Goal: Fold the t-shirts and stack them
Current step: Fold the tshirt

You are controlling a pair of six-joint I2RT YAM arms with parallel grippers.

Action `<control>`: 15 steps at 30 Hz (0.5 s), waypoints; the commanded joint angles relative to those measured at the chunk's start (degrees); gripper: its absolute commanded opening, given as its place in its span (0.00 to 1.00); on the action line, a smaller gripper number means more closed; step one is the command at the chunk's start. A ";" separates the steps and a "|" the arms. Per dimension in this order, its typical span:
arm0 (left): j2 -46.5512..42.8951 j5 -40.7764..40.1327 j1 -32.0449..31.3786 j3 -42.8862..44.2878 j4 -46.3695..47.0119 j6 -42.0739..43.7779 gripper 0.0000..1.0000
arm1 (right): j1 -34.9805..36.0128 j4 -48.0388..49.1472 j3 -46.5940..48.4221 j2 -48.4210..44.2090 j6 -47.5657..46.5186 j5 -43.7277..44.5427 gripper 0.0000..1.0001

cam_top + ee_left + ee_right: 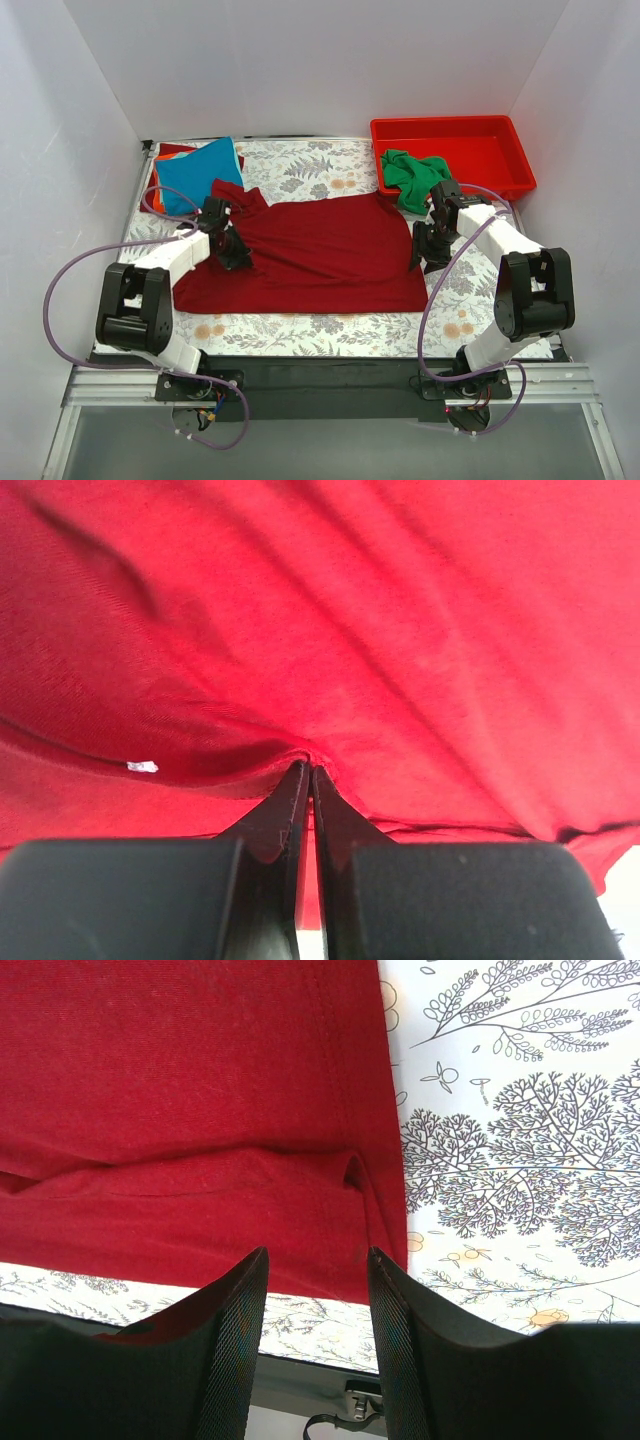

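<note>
Pinching the large dark red cloth t-shirt (330, 255), left tool (308, 770) is clamped, right tool (316, 1253) gapes apart; folding looks barely begun.

No writing, brand, number or sign can be read in any view; the one label-like thing is a small white tag (142, 767) on the dark red shirt (400, 630), left of the tips of the left pincer (308, 770); it is too small to read.
</note>
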 commanded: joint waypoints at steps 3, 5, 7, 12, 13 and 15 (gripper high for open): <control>1.68 1.89 -1.58 3.35 2.23 0.28 0.00 | -0.39 -0.85 1.22 -1.79 -0.34 -0.29 0.51; 2.65 2.15 -2.19 3.88 2.75 0.02 0.00 | -0.31 -0.85 1.05 -1.62 -0.34 -0.38 0.51; 3.52 2.42 -2.63 4.58 3.19 -0.42 0.00 | -0.31 -0.85 0.96 -1.61 -0.34 -0.47 0.51; 5.46 1.98 -3.69 6.42 3.28 -1.04 0.00 | -0.31 -0.94 0.96 -1.88 -0.43 -0.30 0.51; 6.07 1.81 -3.69 6.69 3.20 -1.12 0.00 | -0.39 -0.94 1.04 -1.88 -0.52 -0.29 0.51; 6.52 1.72 -3.69 7.57 3.19 -1.39 0.00 | -0.39 -0.94 1.05 -1.96 -0.60 -0.30 0.51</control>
